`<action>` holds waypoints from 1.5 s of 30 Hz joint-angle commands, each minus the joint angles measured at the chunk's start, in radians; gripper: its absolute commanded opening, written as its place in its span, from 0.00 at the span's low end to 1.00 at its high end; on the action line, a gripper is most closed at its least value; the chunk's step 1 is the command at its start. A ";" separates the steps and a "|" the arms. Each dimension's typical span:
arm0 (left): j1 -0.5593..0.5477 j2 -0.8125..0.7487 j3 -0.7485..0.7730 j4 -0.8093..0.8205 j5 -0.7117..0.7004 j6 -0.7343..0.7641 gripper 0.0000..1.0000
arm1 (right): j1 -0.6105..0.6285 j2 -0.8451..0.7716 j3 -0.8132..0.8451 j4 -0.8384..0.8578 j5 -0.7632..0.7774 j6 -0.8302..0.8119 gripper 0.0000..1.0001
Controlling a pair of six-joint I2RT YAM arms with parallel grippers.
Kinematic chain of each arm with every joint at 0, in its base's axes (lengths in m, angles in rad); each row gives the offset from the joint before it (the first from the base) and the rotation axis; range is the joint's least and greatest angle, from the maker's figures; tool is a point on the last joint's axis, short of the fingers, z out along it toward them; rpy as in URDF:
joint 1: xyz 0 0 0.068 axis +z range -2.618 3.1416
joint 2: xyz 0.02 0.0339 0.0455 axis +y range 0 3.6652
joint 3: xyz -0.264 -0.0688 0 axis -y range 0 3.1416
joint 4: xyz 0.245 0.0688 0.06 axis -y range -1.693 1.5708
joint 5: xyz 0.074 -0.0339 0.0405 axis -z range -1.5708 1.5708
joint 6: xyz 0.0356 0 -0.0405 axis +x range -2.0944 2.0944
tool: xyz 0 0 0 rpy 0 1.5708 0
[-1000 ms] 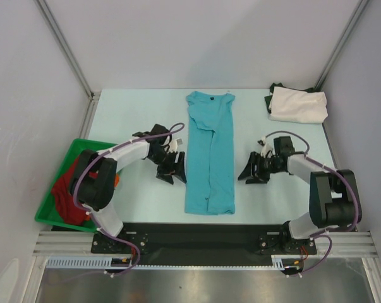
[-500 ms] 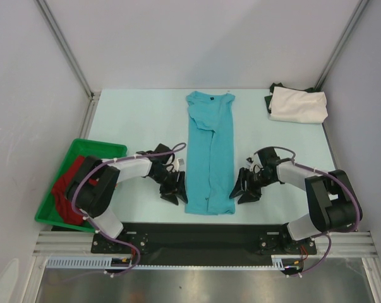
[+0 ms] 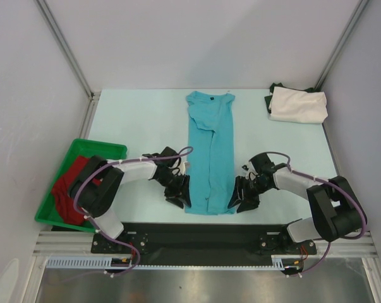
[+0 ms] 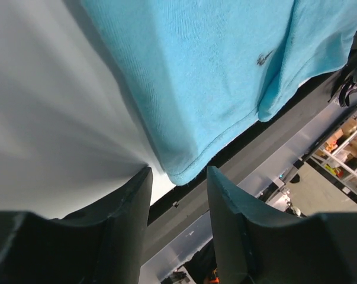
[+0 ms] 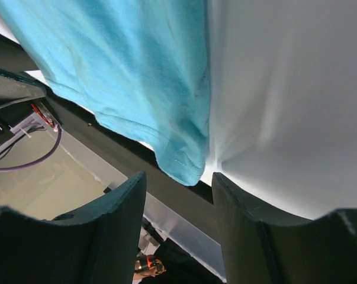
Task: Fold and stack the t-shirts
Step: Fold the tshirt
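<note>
Pale table [image 3: 133, 120] with green bin [image 3: 99, 144]; left end effector [image 3: 181, 192], right end effector [image 3: 241, 193] open at turquoise shirt [image 3: 210, 145] corners.

You see the right gripper [image 5: 178, 180] with its two dark fingers [image 5: 110, 234] spread apart. The turquoise shirt [image 5: 131, 77] lies on the white table [image 5: 279, 100], its hemmed near corner at the gap's mouth, unpinched. A purple cable [image 5: 33, 158] curves beyond the table's near edge.

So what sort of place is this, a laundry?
Probably a robotics lab test booth: a left arm and right arm bolted to a rail, plain white walls, and one shirt laid flat on the table for folding.
</note>
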 commanded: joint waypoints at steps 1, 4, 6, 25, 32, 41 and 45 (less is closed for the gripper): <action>-0.013 0.037 0.022 0.018 -0.012 0.009 0.47 | 0.005 0.003 -0.023 0.027 -0.001 0.033 0.53; -0.031 0.051 0.039 0.024 -0.006 0.020 0.44 | 0.005 0.044 -0.026 0.047 -0.021 0.039 0.52; -0.045 0.055 0.037 0.033 0.016 0.018 0.33 | 0.010 0.062 -0.021 0.056 -0.033 0.039 0.47; 0.174 -0.070 0.255 -0.151 -0.056 0.212 0.01 | -0.081 -0.125 0.137 -0.030 -0.167 -0.102 0.00; 0.183 0.015 0.428 -0.162 -0.047 0.270 0.00 | -0.177 -0.016 0.282 0.074 -0.145 -0.113 0.00; 0.223 0.164 0.595 -0.162 -0.053 0.308 0.01 | -0.232 0.225 0.548 0.111 -0.095 -0.173 0.00; 0.240 0.247 0.692 -0.160 -0.058 0.314 0.00 | -0.236 0.276 0.580 0.122 -0.075 -0.205 0.00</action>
